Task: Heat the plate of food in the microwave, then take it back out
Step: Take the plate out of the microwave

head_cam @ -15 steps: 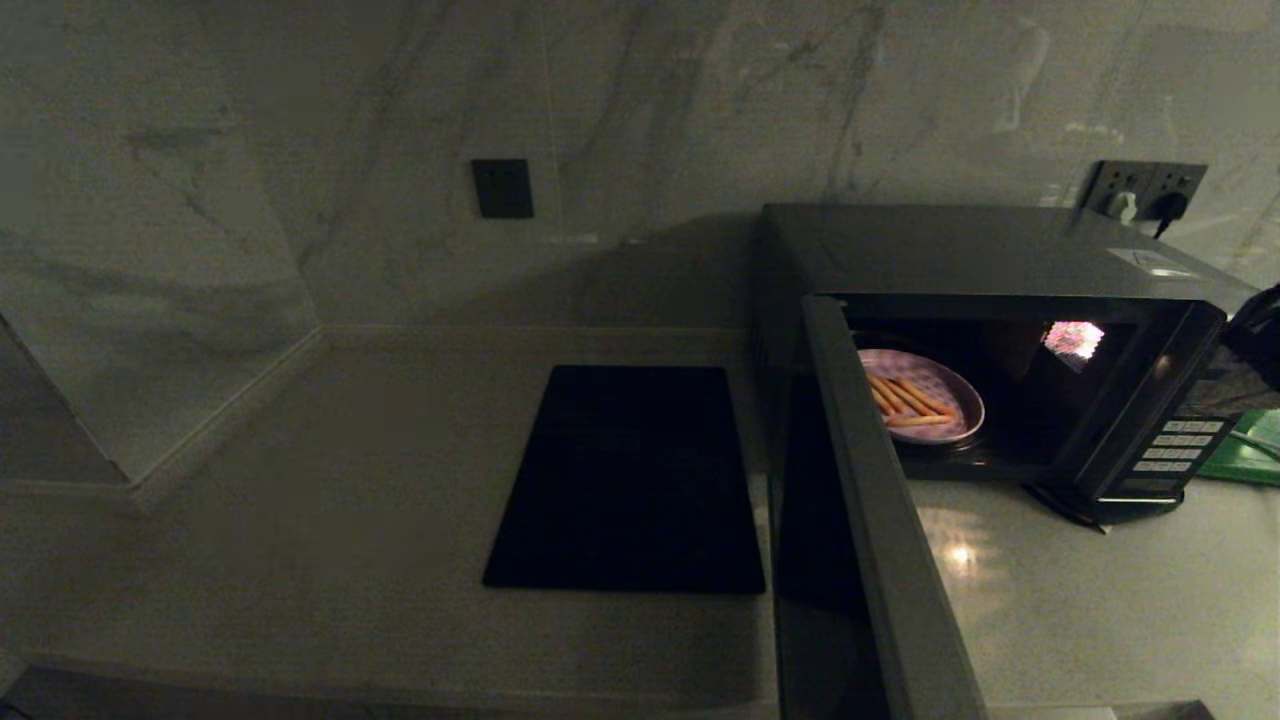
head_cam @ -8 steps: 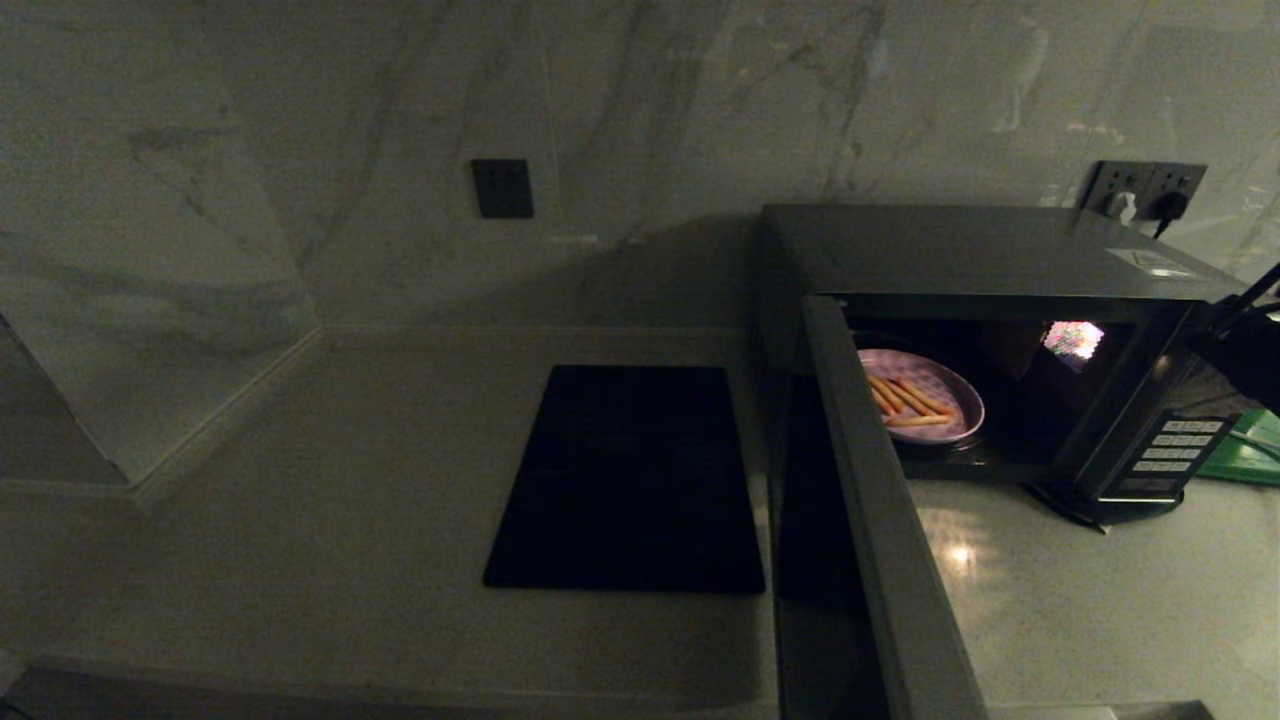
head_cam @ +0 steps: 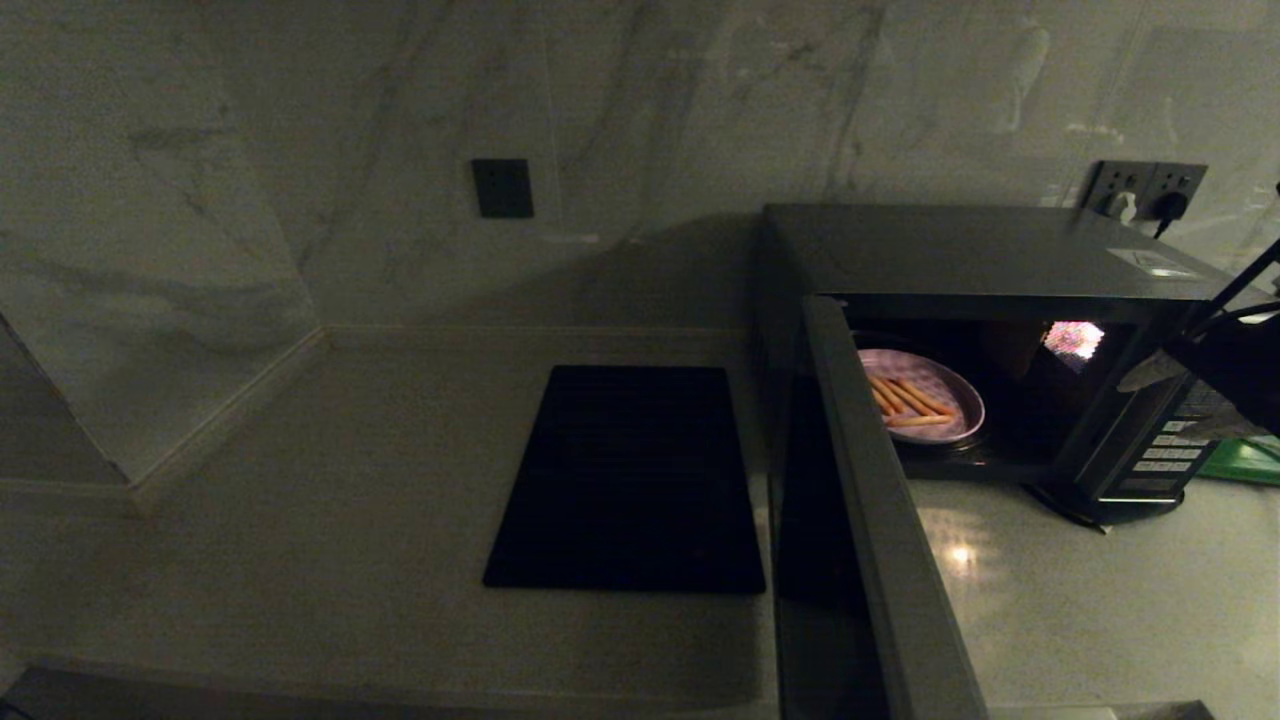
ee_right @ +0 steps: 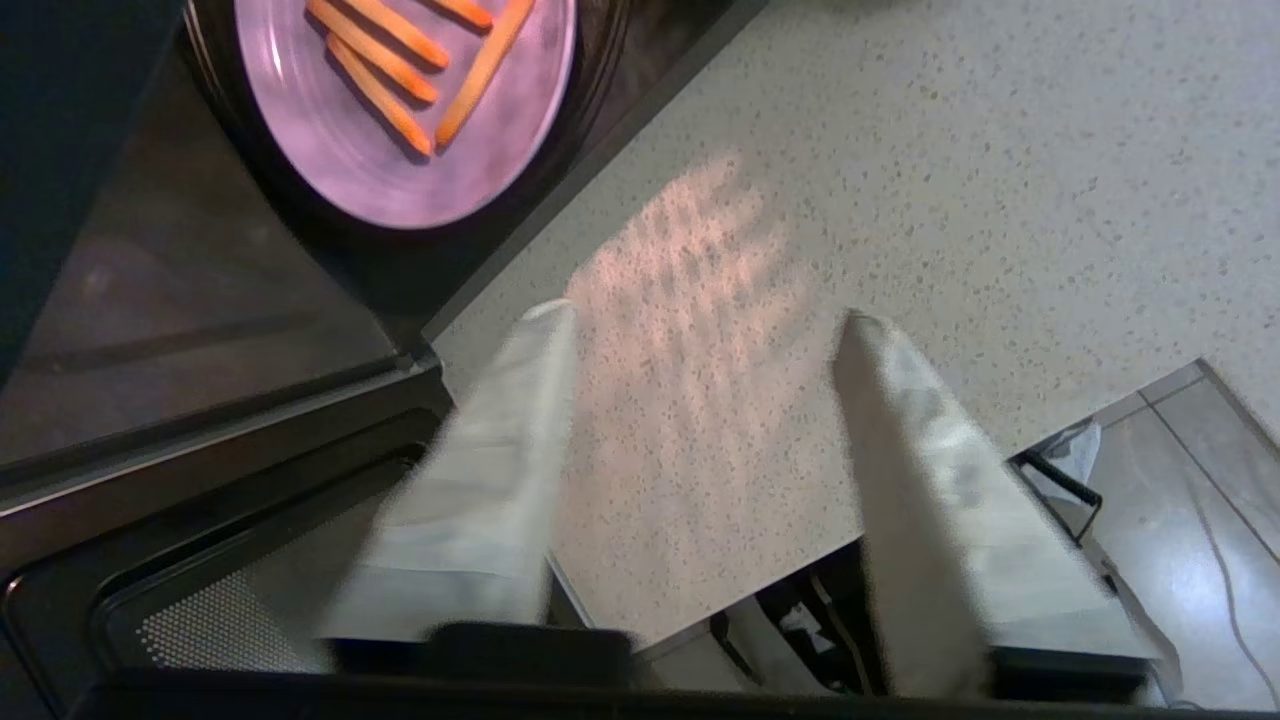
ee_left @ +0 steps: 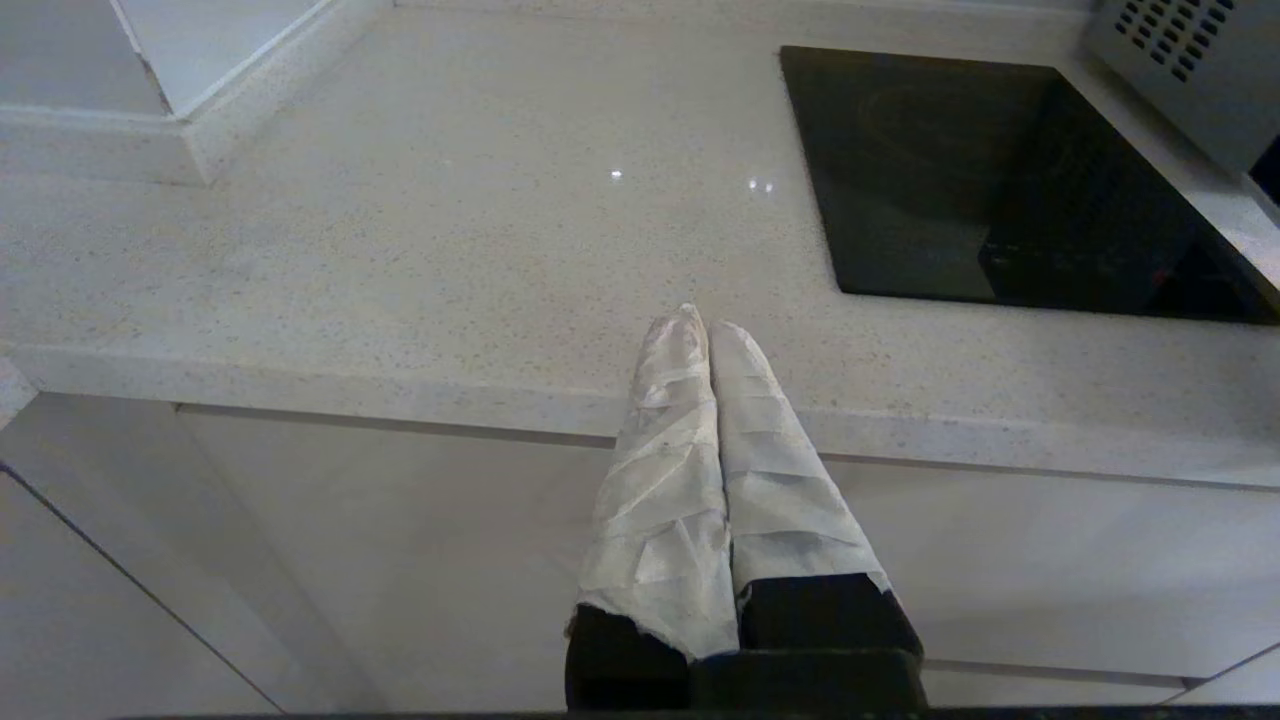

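Here we show the right claw [ee_right: 700,330] with its padded fingers [ee_right: 480,480] spread wide and holding nothing, poised above the counter [ee_right: 900,180] just in front of the microwave's [head_cam: 990,250] opening. In the head view this claw [head_cam: 1165,400] enters from the right edge, in front of the button panel [head_cam: 1170,455]. The door [head_cam: 880,520] stands fully swung out toward us.

Beyond the fingertips lies the plate [ee_right: 400,110], resting on the dark turntable [ee_right: 250,170] inside the lit cavity, near its left wall in the head view [head_cam: 920,395]. The plate carries several thin orange sticks [ee_right: 385,85] lying loose and flat, none overhanging the rim.

We judge the plate to be stiff, light and smooth, hence apt to slip between padded fingers, and breakable if dropped. The shallow rim nearest the opening looks the best place to pinch it; the plate should be kept level, since the sticks would roll or slide off if it tilts.

The left claw [ee_left: 700,330] is idle, its wrapped fingers pressed together, hovering at the counter's front edge, well apart from the microwave and left of the black cooktop [head_cam: 625,480].
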`<state>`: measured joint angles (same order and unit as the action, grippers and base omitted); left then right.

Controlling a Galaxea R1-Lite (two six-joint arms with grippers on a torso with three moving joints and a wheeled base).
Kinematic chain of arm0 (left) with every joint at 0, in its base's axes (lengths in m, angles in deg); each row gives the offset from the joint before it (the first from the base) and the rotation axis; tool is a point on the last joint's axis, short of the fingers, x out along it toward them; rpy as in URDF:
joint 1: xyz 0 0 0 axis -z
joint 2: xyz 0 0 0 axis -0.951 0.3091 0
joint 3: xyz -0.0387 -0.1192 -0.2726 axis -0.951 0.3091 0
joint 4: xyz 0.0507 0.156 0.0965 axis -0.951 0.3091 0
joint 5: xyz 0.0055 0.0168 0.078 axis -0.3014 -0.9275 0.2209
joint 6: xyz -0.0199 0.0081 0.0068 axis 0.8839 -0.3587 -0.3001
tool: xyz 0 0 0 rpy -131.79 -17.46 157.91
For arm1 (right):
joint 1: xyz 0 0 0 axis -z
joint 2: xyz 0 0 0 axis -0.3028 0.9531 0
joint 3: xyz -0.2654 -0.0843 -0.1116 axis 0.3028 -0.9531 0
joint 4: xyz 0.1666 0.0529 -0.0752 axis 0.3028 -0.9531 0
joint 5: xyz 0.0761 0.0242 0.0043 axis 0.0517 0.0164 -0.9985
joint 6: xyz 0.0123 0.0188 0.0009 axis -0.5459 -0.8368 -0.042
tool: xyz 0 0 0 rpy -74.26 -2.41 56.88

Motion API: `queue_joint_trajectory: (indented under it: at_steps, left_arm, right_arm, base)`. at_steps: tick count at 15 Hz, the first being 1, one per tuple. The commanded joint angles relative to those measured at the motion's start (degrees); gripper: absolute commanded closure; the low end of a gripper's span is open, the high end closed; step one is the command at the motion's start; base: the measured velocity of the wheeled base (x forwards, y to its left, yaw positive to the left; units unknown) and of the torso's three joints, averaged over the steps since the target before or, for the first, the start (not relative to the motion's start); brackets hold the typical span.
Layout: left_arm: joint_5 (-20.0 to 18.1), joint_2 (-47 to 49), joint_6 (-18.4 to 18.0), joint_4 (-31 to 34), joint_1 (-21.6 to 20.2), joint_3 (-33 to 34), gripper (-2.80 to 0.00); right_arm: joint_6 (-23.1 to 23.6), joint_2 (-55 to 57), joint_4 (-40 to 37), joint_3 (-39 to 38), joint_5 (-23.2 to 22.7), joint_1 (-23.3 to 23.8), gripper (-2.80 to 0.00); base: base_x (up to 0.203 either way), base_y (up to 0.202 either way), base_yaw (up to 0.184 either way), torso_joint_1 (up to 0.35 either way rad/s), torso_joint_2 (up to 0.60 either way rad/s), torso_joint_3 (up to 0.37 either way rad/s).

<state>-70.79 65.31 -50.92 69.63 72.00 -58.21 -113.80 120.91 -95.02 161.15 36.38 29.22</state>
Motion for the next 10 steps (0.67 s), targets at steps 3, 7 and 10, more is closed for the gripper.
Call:
queue_joint_trajectory:
  at_steps: [3, 7, 10]
  left_arm:
    - [0.03, 0.08, 0.04, -0.02, 0.0, 0.0, 0.0]
    - [0.03, 0.03, 0.04, -0.02, 0.0, 0.0, 0.0]
    - [0.03, 0.0, 0.04, -0.02, 0.0, 0.0, 0.0]
  right_arm:
    - [-0.24, -0.06, -0.24, -1.82, -0.01, -0.39, -2.8]
    - [-0.24, -2.91, -0.41, -5.39, -0.68, -0.43, -2.8]
    - [-0.18, -1.74, -0.84, -5.23, -1.06, -1.62, -2.8]
  base:
    - [0.0, 0.0, 0.0, 0.0, 0.0, 0.0]
    - [0.0, 0.0, 0.0, 0.0, 0.0, 0.0]
    - [0.0, 0.0, 0.0, 0.0, 0.0, 0.0]
